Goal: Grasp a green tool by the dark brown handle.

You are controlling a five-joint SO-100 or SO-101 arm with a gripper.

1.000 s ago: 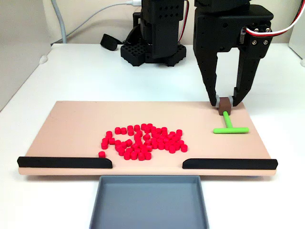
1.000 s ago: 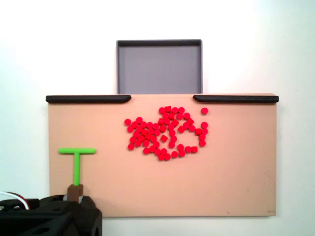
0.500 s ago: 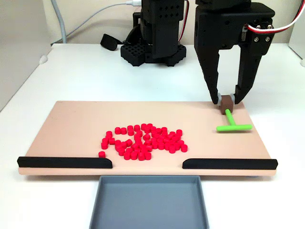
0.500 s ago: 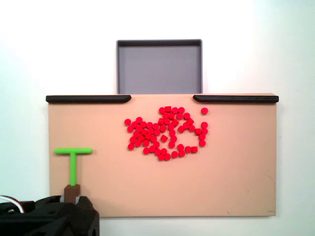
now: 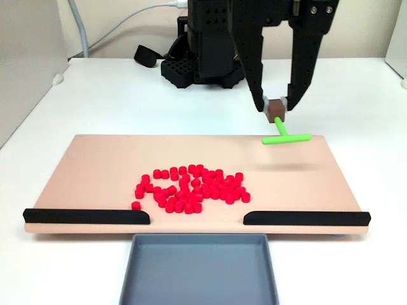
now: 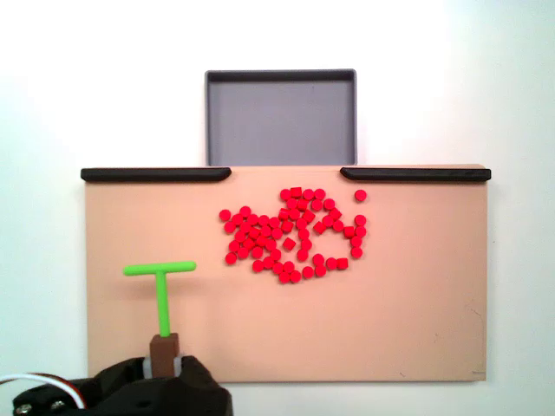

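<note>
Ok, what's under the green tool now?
The green tool hangs from the gripper, which is shut on its dark brown handle. Below it: bare board and a faint shadow.

matte black plastic arm on a perforated black base (image 5: 202,67); the gripper (image 5: 276,109) has two long tapering black fingers (image 5: 254,57); a white cable and red-white wires (image 6: 35,381) trail off.

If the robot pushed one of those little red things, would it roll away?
Probably not far. The red cylinders look short and sit flat on the board, so one would likely slide. Tipped onto its side, it might roll. They look light and should move easily.
</note>
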